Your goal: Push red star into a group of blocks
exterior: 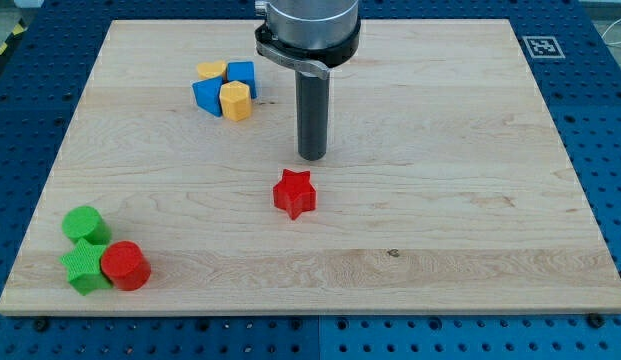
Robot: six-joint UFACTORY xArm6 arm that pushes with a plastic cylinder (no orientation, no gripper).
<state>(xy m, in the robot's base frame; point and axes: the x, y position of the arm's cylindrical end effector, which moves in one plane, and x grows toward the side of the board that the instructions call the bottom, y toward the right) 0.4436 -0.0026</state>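
Note:
The red star (294,194) lies near the middle of the wooden board (470,200). My tip (311,157) stands just above and slightly right of the star in the view, a small gap apart from it. A group of blocks sits at the view's top left: a yellow heart (212,70), a blue block (241,74), a blue triangular block (207,95) and a yellow hexagonal block (235,101). Another group sits at the view's bottom left: a green cylinder (85,223), a green star (85,266) and a red cylinder (125,266).
The board lies on a blue perforated table. A black-and-white marker tag (541,45) is at the board's top right corner. The arm's body (308,25) rises above the tip at the view's top.

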